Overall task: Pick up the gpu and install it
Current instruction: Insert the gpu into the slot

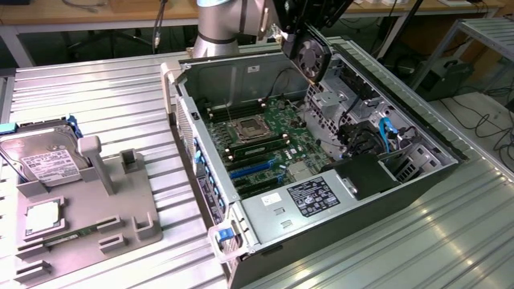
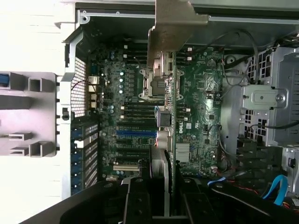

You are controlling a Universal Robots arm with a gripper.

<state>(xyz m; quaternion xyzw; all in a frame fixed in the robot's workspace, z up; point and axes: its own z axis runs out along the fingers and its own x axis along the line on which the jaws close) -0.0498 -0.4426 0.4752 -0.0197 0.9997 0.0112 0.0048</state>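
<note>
The gpu (image 1: 312, 53) is held in the air above the open computer case (image 1: 201, 141), pinched between the jaws of the gripper (image 1: 299, 24) and well clear of the motherboard (image 1: 265, 135). The grip seems to be taken near one end of the card, though the contact is partly hidden. Misalignment is judged the main risk: if the card is brought down off the line of the blue slots (image 1: 253, 170), its edge could be jammed against the board, or the silver bracket (image 2: 177, 21) could be caught on the case wall. The fan face and the height over the case are shown in the exterior view. In the wrist view the card is seen edge-on, with the slots lying beside its line.
</note>
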